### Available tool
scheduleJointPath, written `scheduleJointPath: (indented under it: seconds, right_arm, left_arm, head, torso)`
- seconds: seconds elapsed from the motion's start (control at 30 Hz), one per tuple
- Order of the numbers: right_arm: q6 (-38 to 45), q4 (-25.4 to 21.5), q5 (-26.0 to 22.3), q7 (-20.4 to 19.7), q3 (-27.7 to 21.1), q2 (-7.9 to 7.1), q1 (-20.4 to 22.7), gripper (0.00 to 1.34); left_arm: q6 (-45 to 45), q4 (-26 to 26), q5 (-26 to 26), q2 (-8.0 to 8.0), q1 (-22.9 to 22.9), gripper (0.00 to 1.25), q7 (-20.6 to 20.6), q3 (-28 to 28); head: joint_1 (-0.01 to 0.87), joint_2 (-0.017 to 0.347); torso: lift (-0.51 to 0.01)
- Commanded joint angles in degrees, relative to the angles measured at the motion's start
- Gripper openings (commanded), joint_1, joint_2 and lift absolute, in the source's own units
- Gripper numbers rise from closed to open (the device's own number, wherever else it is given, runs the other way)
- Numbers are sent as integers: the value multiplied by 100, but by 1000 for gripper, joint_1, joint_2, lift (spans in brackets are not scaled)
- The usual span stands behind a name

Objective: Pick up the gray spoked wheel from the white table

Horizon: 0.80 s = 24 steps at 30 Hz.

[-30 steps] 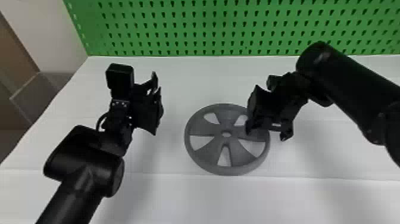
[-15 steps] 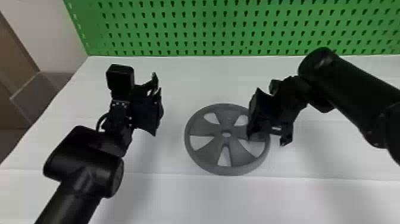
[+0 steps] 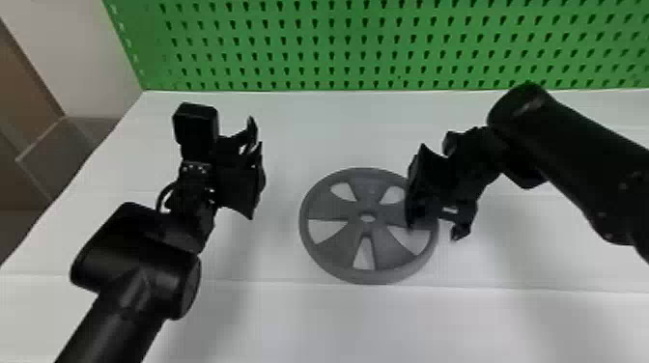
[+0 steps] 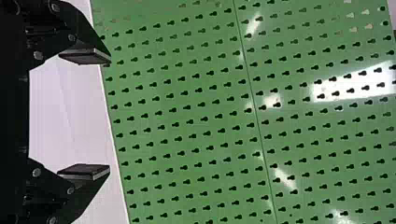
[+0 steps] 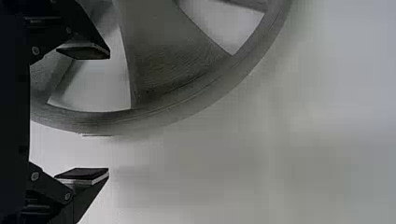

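Wheel (image 3: 369,193) flat on white bench (image 3: 347,323), in from the left edge and short of the far edge. Right tool (image 3: 436,213) open at its right-hand rim, one finger over the wheel, the other outside; contact unclear. Left tool (image 3: 251,163) open, well apart, nearer bench's left edge.

OK quick layout rundown: spoked wheel (image 3: 343,241) is lying flat on the bench (image 3: 289,318), approx. mid L-to-R. R claw (image 3: 434,217) is over the wheel's R side; per the R wrist cam, the rim runs btwn its fingers, one over the wheel, the other past the rim. Can't tell if anything's touching tbh. L claw (image 3: 254,150) is above the bench, L of the wheel & well apart. Pegboard (image 3: 321,29) stands upright behind the wheel, along the bench's back edge, w/ a wall (image 3: 72,53) to its L.
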Motion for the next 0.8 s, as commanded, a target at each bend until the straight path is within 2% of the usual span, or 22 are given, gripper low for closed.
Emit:
scheduleJointPath:
  seconds: [0.0, 0.33, 0.5, 0.77]
  right_arm:
    - [-66, 46, 177, -19, -192, 0, 13, 859]
    - [-128, 46, 344, -160, -324, -8, -13, 799]
    - [-128, 46, 361, -160, -324, -8, -31, 673]
    - [-119, 55, 361, -169, -324, 0, -40, 629]
  left_arm:
    - [0, -8, 9, 5, 17, 827, 0, -1]
    - [9, -17, 9, 23, 17, 825, 0, -10]
    - [9, -17, 9, 23, 17, 825, 0, -10]
    - [9, -17, 0, 23, -1, 824, 18, -36]
  head:
    - [779, 101]
    - [779, 101]
    - [779, 101]
    - [779, 101]
  torso:
    - [-89]
    - [-89]
    - [-89]
    - [-89]
